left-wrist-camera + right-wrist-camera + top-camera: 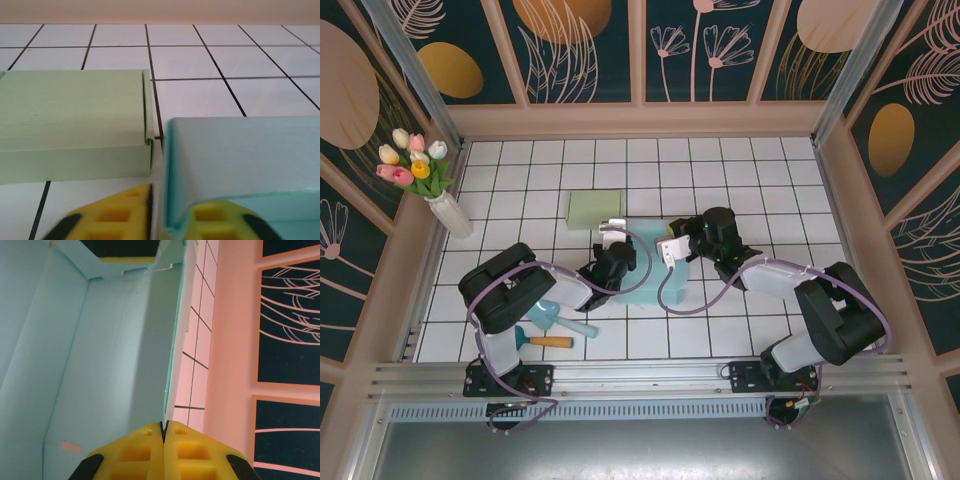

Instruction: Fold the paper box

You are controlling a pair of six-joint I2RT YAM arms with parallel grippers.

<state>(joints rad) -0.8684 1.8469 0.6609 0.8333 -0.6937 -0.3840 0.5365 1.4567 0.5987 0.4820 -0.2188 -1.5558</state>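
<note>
Two grippers on one paper box [650,285]

Open-topped and pale blue, at the middle of the tiled table [520,170], with short flaps turned in at the far end of its hollow and one yellow fingertip inside. At the right gripper [163,432], yellow fingers [190,455] pressed together, clamped on the edge of a thin side wall; box hollow just to their left in the wrist view, bare tiles to their right. At the left gripper [170,220], fingers [120,212] apart and astride another wall: one fingertip inside the box, the other just outside; hard to tell whether either presses the card. Beyond the left fingers, just left of the blue wall, a closed green box [75,125], near the blue one but apart from it. Well off to the left of both grippers, by the table's edge, a white vase [453,215] holding tulips [412,160] in pink, white and yellow.
</note>
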